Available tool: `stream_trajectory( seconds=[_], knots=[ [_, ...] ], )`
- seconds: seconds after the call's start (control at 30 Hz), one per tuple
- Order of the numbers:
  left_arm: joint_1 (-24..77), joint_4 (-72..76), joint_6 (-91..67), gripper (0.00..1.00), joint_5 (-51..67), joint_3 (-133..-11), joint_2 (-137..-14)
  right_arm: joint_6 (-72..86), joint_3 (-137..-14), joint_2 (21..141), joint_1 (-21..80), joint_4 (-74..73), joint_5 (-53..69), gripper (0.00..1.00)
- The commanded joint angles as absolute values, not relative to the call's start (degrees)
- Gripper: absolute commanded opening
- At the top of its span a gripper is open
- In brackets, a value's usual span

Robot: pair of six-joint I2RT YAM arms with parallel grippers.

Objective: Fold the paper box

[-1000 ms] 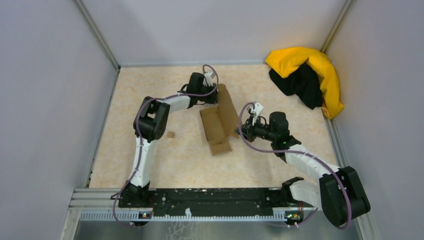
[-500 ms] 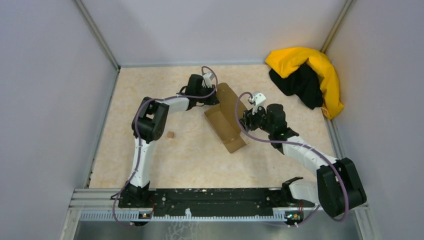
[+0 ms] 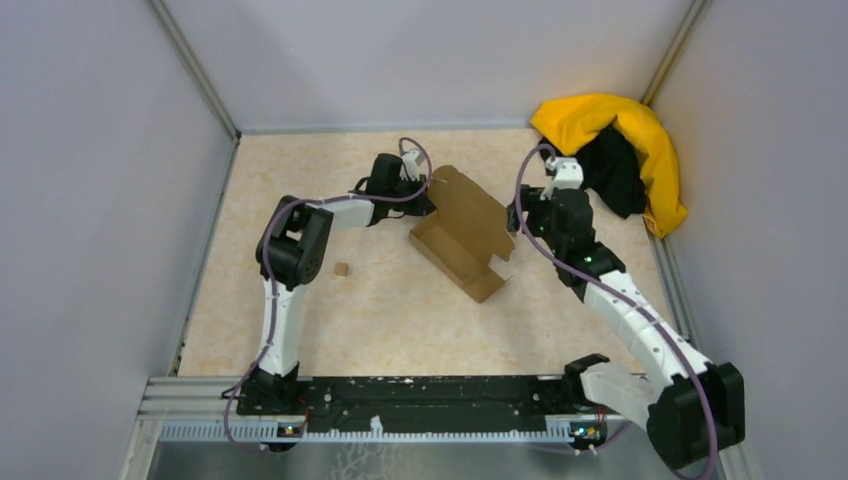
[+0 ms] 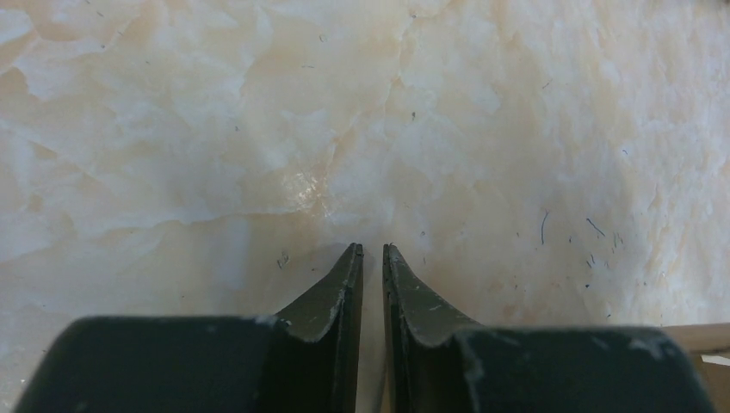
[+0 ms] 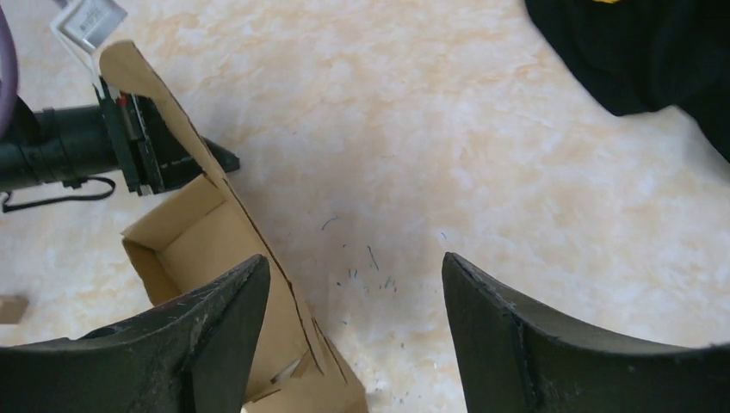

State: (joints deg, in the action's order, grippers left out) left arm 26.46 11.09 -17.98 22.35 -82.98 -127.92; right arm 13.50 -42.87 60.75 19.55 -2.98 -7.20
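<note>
The paper box (image 3: 462, 235) is brown cardboard, half formed, with an open tray and a wide lid panel leaning to the right. My left gripper (image 3: 425, 200) sits at its back left corner, fingers nearly shut on a thin edge of the cardboard. In the left wrist view only a narrow slit shows between the left gripper's (image 4: 372, 249) fingers. The right wrist view shows the box (image 5: 207, 241) with the left gripper (image 5: 146, 155) clamped on its upright panel. My right gripper (image 3: 517, 218) hangs just right of the box, wide open and empty (image 5: 355, 262).
A yellow-and-black cloth heap (image 3: 615, 150) lies in the back right corner, its black part (image 5: 654, 52) close to my right gripper. A tiny cardboard scrap (image 3: 341, 269) lies left of the box. Grey walls enclose the table on three sides.
My right gripper opened, let go of the box and rose back toward the right. The box swung round counter-clockwise, its lid panel now lying toward the right. The left gripper kept its hold.
</note>
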Motion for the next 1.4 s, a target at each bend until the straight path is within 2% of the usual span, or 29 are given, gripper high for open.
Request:
stream_trajectory(
  seconds=[0.0,0.17,0.27,0.4,0.67,0.83,0.97,1.37],
  knots=[
    [26.0,5.9,-17.7,0.21,19.9,-80.1,-127.5,20.4,-45.2,52.7,19.0,-16.3,-12.7,0.73],
    [26.0,6.3,-18.3,0.21,19.4,-77.8,-126.0,24.8,-45.1,48.4,18.7,-24.6,-11.6,0.72],
    [26.0,6.7,-19.0,0.21,19.0,-75.7,-124.4,30.4,-42.6,47.9,18.7,-27.5,-8.7,0.67],
    [26.0,8.0,-20.4,0.21,18.7,-70.9,-121.5,35.9,-36.3,45.8,18.7,-28.1,-6.9,0.61],
    [26.1,10.9,-23.2,0.21,19.0,-62.0,-116.2,40.4,-28.7,42.6,18.6,-28.8,-5.6,0.55],
    [26.9,13.0,-25.9,0.21,18.5,-56.5,-112.3,42.8,-24.8,42.9,18.6,-25.7,-6.3,0.42],
    [27.9,13.5,-27.4,0.21,17.8,-54.1,-110.6,43.7,-23.9,45.2,18.5,-23.0,-8.2,0.35],
    [30.8,13.6,-28.2,0.21,16.2,-52.2,-109.3,42.1,-24.3,58.9,13.0,-8.7,-6.2,0.32]
  ],
)
